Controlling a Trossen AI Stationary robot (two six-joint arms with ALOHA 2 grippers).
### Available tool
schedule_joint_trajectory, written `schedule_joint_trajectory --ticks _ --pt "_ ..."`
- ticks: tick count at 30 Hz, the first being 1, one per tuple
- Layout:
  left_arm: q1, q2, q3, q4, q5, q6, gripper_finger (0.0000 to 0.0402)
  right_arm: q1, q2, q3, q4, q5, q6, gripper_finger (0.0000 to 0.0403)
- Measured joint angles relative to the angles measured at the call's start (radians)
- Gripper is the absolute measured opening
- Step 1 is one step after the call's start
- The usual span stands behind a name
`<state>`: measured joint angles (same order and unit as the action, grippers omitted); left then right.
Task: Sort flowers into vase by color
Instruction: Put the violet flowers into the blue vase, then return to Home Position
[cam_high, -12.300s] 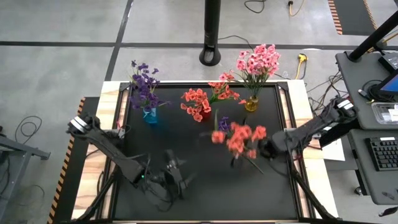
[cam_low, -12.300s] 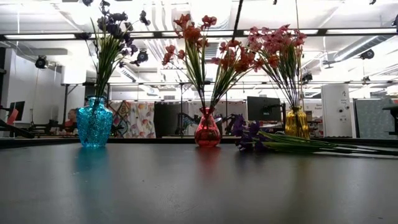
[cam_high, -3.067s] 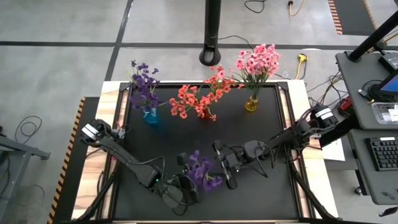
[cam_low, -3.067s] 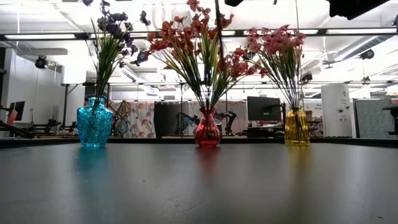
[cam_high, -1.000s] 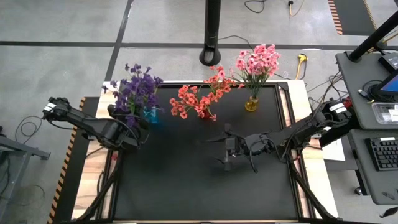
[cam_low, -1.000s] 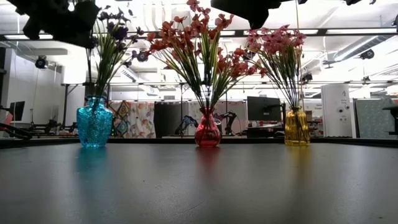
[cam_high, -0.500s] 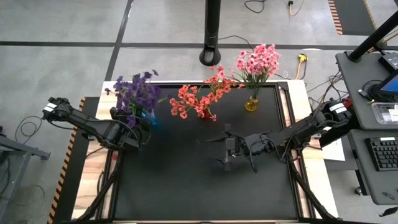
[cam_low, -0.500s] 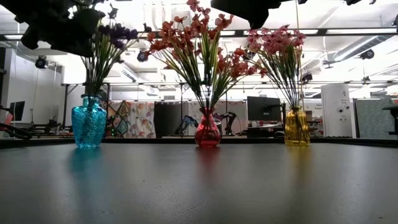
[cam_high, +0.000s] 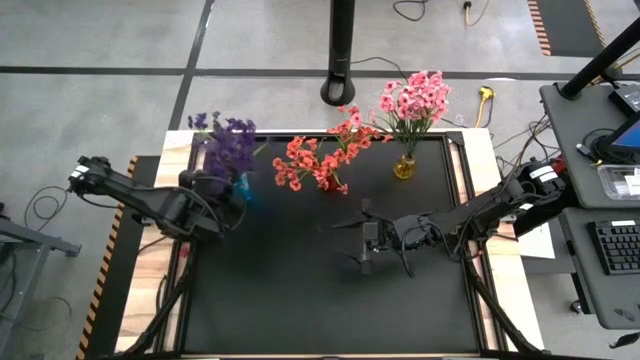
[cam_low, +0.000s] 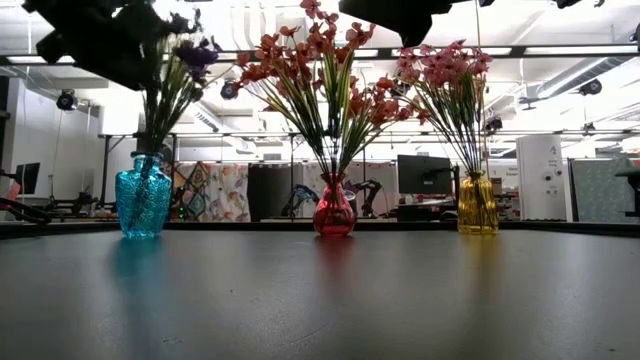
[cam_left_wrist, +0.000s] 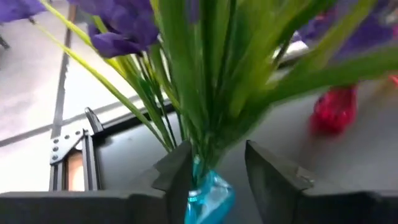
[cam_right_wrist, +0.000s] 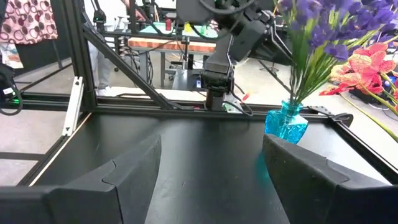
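Note:
The purple flowers (cam_high: 225, 148) stand with their stems in the blue vase (cam_high: 242, 188) at the table's far left. My left gripper (cam_left_wrist: 217, 155) is open just above the vase mouth (cam_left_wrist: 208, 198), one finger on each side of the green stems (cam_left_wrist: 202, 118). Coral-red flowers (cam_high: 320, 160) fill the red vase (cam_low: 333, 208), and pink flowers (cam_high: 413, 98) the yellow vase (cam_low: 477, 205). My right gripper (cam_high: 345, 243) hangs open and holding nothing over the table's middle. My left gripper's fingers come at the purple stems from the table's left side, slanting down, and stand across them just above the vase mouth. One finger (cam_left_wrist: 177, 168) lies right beside the stems; whether it touches them I cannot tell. The stems stand in the vase.
The three vases stand in a row along the far edge of the black table top (cam_high: 300, 300). A dark pole base (cam_high: 340, 90) stands on the floor beyond the far edge. A desk with a keyboard (cam_high: 610, 245) is off to the right.
The purple bunch, with its stems in the blue vase, leaned away from the red vase and has swung back upright. The blue vase has slid a little toward the table's left. My left gripper has turned at the wrist beside the stems. My right arm has kept still.

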<state>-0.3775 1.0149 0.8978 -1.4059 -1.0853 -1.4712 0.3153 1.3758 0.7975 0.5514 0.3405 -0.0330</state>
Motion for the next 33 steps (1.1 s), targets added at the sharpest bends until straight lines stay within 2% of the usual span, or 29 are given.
schedule_joint_trajectory --ticks 8,10,16,19,23,25,28,30,33 --pt "0.000 0.000 0.088 -0.009 0.161 0.131 0.0205 0.000 0.000 0.000 0.000 0.000 0.000 0.0275" --pt "0.000 0.000 0.113 -0.009 0.241 0.189 0.0221 0.000 0.000 0.000 -0.001 0.000 0.000 0.0275" --pt "-0.013 0.000 0.203 -0.012 0.573 0.289 0.0244 0.000 -0.001 0.000 -0.015 0.000 -0.008 0.0274" --pt "-0.061 0.000 0.251 -0.044 0.663 0.353 0.0244 0.001 -0.024 0.000 -0.095 -0.001 -0.042 0.0274" --pt "-0.163 0.000 0.322 -0.140 0.798 0.352 0.0245 0.001 -0.133 0.000 -0.335 -0.001 -0.029 0.0274" --pt "-0.242 -0.005 0.354 -0.147 0.816 0.326 0.0245 0.002 -0.197 -0.001 -0.456 -0.013 -0.011 0.0274" --pt "-0.393 -0.014 0.378 -0.093 0.792 0.254 0.0245 0.005 -0.296 -0.031 -0.559 -0.086 0.014 0.0274" --pt "-0.516 -0.010 0.378 -0.031 0.710 0.204 0.0245 0.008 -0.354 -0.072 -0.541 -0.122 0.023 0.0274" --pt "-0.698 0.006 0.343 0.057 0.505 0.173 0.0245 0.008 -0.434 -0.160 -0.492 -0.136 0.016 0.0274"
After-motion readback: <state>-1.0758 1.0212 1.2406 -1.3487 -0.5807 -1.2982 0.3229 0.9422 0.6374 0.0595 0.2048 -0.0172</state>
